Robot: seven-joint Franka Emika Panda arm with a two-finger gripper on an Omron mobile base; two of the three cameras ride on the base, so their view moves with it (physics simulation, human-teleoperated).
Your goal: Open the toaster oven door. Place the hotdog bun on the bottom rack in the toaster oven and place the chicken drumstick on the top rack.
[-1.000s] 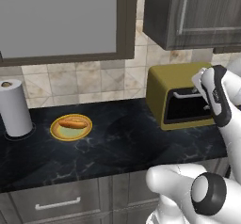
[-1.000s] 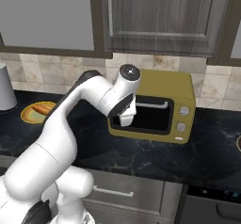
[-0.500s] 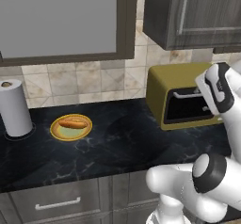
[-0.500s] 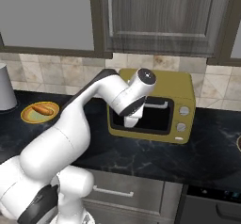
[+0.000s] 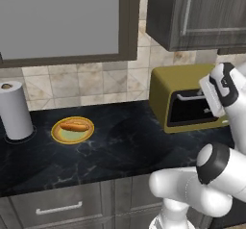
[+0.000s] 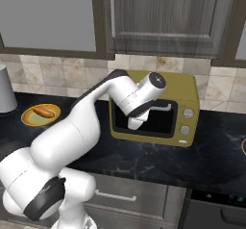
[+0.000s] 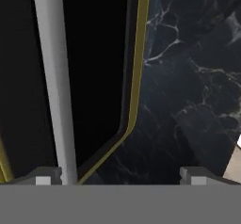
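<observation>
Black counter [image 5: 120, 141], toaster oven [image 6: 187, 86], shut door [image 6: 144, 120]

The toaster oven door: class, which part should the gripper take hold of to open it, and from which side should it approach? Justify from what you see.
Grip the white bar handle along the top of the toaster oven door, approaching from the front. It is a slim bar standing proud of the dark glass, so the open gripper could probably straddle it. In the hand view the bar already runs just beside one fingertip.
</observation>
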